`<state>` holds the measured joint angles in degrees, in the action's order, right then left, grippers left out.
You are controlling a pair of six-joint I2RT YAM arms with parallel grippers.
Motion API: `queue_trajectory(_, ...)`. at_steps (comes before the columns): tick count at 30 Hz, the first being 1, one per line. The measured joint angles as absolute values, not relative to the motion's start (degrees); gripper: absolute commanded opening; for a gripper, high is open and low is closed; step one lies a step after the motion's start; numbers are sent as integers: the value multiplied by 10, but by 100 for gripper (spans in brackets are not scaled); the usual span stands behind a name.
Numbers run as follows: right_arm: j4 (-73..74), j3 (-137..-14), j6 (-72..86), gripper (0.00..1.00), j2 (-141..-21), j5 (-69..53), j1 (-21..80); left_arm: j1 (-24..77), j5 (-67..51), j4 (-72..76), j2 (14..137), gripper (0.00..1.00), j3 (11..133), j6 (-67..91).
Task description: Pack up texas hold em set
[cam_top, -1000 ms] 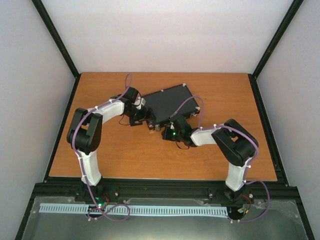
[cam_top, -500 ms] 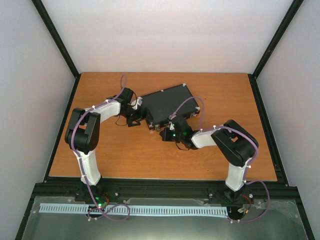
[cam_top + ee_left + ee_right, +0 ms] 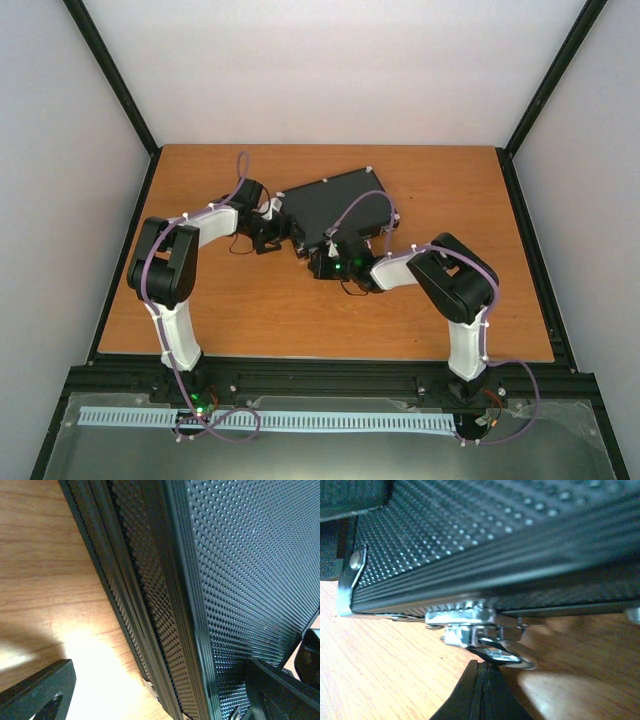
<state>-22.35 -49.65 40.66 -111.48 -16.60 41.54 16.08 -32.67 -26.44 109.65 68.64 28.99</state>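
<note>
One black case (image 3: 330, 205) lies on the one wooden surface (image 3: 200, 310). There are two arms, the left arm (image 3: 165, 270) and the right arm (image 3: 455, 290), each with one tool: the left tool (image 3: 268, 236) at the case's left end, the right tool (image 3: 325, 263) at its near long edge. Along that near edge the right wrist view shows one silver latch (image 3: 475, 627) and one rivet (image 3: 355, 559)
</note>
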Motion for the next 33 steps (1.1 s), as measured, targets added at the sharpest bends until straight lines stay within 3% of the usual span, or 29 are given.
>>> queue_trajectory(13,-178,-525,402,3,-1118,-155,419,158,-326,-252,1096,95,684,293)
queue_trajectory(20,-46,-462,359,3,-948,-95,398,161,-290,-293,1081,100,696,280)
queue_trajectory(26,36,-462,336,3,-827,-35,350,163,-232,-390,1071,100,773,259)
queue_trajectory(33,103,-470,328,3,-830,5,256,163,-225,-418,1087,97,920,258)
